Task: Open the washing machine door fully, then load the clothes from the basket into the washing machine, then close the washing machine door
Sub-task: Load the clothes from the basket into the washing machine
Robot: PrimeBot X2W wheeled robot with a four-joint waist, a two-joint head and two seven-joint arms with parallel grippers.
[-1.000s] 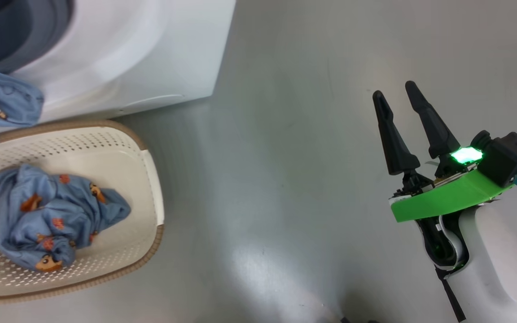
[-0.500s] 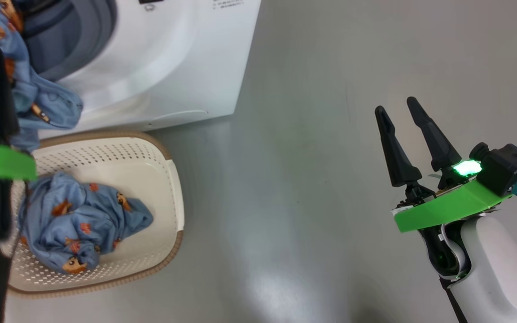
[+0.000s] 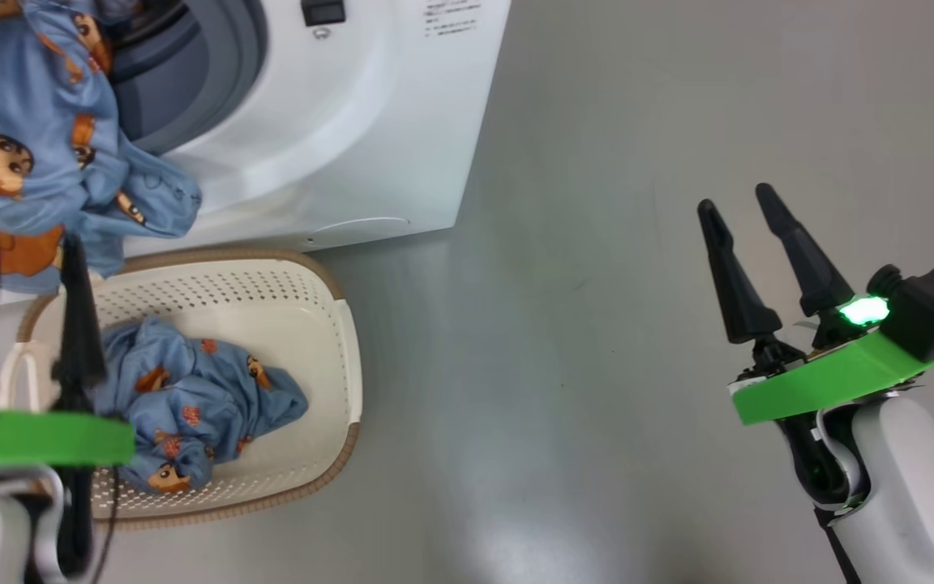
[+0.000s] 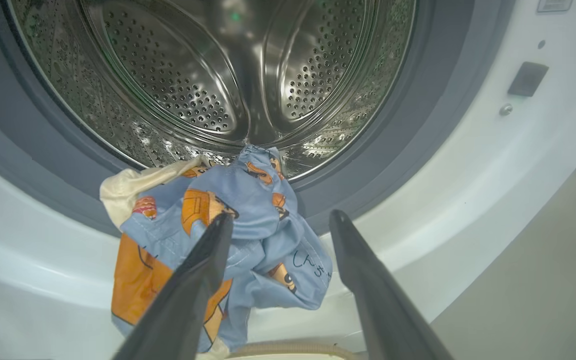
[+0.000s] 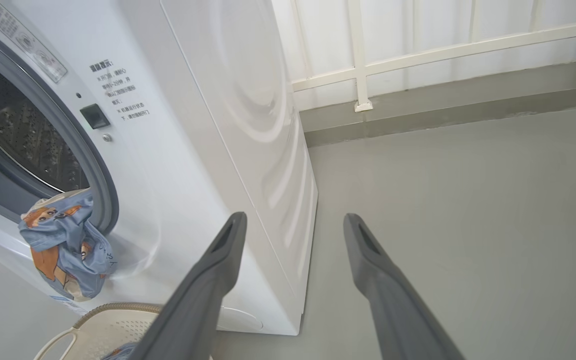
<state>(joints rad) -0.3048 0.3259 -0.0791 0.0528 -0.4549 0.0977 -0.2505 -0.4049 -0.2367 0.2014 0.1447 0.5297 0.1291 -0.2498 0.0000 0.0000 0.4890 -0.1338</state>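
Left claw (image 4: 282, 216) wide, empty, at the washing machine (image 3: 370, 122) opening. Blue printed garment (image 4: 258, 210) hangs over its grey seal (image 4: 383, 150), half out. Second garment (image 3: 199, 405) in basket (image 3: 349, 357) against the machine's foot. Right claw (image 3: 734, 199) wide, empty, well off the machine's side.

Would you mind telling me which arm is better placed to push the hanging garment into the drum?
Left, probably. The open left gripper points straight at the hanging garment on the rim of the washing machine; the open right gripper is far off over the floor.
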